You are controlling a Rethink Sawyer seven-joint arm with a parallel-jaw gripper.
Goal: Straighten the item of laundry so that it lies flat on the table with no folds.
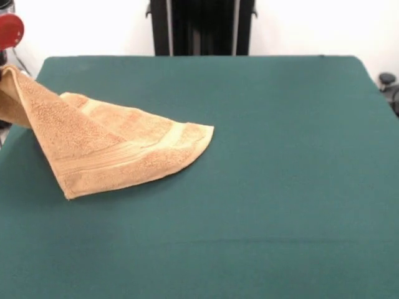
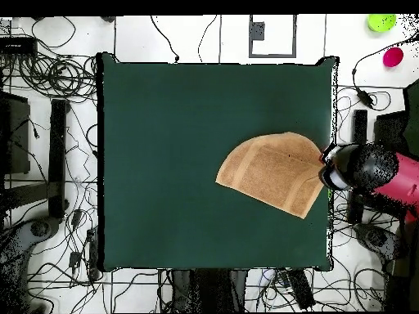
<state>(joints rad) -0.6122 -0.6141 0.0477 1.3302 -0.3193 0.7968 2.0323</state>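
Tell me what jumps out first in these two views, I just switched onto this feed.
The tan-orange towel stands out against the dark green table: it lies folded over itself near one table edge, with one corner lifted off the surface toward the arm. In the overhead view the red and black arm reaches in over that same edge, right at the towel's raised end. The gripper is closed on the cloth.

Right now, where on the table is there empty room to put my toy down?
Almost all of the green table is bare: everything from the towel across to the opposite edge, plus the strips along both long edges. The only busy spot is the edge where the towel lies folded, one corner lifted off the table toward the red and black arm.
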